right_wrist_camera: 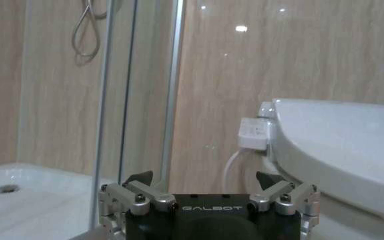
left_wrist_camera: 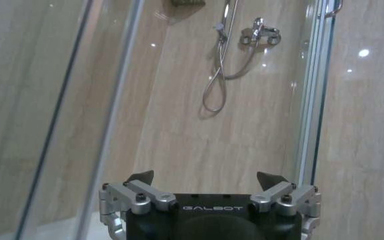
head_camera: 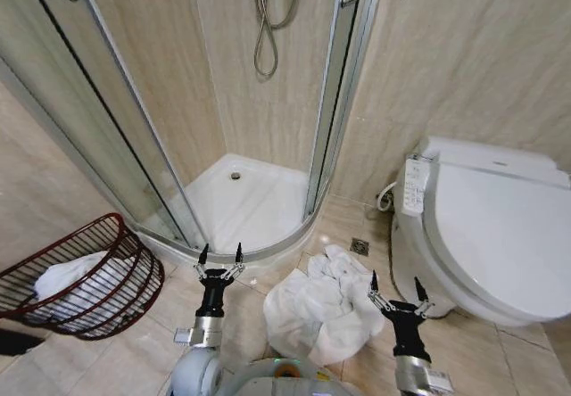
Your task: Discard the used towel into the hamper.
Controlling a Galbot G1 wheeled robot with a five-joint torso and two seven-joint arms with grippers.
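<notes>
Head view: used towel (head_camera: 323, 311) lies crumpled on floor tiles (head_camera: 482, 351) between both arms, ungrasped. Left gripper (head_camera: 220, 255) and right gripper (head_camera: 397, 290) both spread wide, empty, raised. Hamper (head_camera: 85, 276) sits at left, well apart, already holding white cloth (head_camera: 76, 282). Pickup and drop both remain, by my judgement.

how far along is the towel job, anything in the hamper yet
The hamper by the shower already holds some white cloth. A crumpled white towel lies on the floor beside the toilet, not picked up. The left gripper and right gripper are both open and empty, raised. Grasping and dropping it remain.
</notes>
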